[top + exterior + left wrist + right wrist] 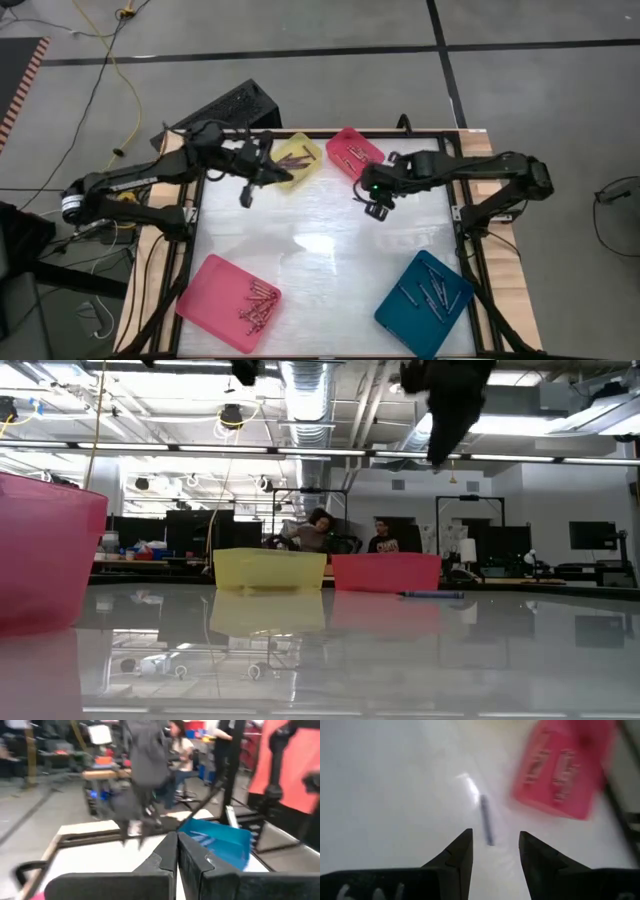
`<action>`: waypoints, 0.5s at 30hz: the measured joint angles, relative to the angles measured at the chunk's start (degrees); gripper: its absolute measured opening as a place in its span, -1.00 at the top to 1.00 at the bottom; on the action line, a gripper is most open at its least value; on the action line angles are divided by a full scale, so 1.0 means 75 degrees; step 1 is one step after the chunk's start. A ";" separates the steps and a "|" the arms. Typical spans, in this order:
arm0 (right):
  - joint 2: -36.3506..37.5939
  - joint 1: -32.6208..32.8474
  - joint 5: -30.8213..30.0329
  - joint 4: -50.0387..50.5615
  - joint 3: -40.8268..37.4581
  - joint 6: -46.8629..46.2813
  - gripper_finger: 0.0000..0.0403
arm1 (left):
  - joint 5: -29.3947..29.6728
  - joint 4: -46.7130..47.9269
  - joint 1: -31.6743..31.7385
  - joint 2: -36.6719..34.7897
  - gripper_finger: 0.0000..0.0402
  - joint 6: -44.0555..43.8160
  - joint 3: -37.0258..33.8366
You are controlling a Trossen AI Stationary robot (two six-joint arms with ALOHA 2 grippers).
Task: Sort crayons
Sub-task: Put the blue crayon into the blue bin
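Observation:
A single bluish-grey crayon lies flat on the white table, also seen as a thin blue stick in front of the far pink tray. My right gripper hangs open above it, slanting down, one finger to each side and clear of it. My left gripper is shut with nothing between its fingers, held level in the air by the yellow tray. Several crayons lie in each of the trays.
Four trays stand on the table: yellow and pink at the far edge, a larger pink one near left, a teal one near right. The table's middle is bare. People sit in the room behind the table.

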State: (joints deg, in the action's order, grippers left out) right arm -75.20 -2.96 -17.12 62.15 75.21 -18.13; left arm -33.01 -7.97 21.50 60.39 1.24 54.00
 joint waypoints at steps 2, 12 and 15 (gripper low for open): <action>0.0240 -0.0377 0.0591 -0.0918 -0.0794 0.0251 0.25 | 0.0377 0.0264 0.0005 -0.0385 1.00 0.0000 0.0000; 0.0611 -0.1468 0.1349 -0.3937 -0.3212 0.1254 0.25 | 0.1188 0.1352 -0.0310 -0.1185 1.00 0.0049 0.0000; 0.0519 -0.1729 0.1621 -0.4554 -0.3656 0.1288 0.25 | 0.1181 0.1517 -0.0434 -0.1182 1.00 0.0017 0.0000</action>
State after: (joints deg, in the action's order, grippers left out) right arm -71.31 -15.93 -4.97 28.00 47.79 -8.47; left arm -24.15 3.40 18.25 51.53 1.37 54.00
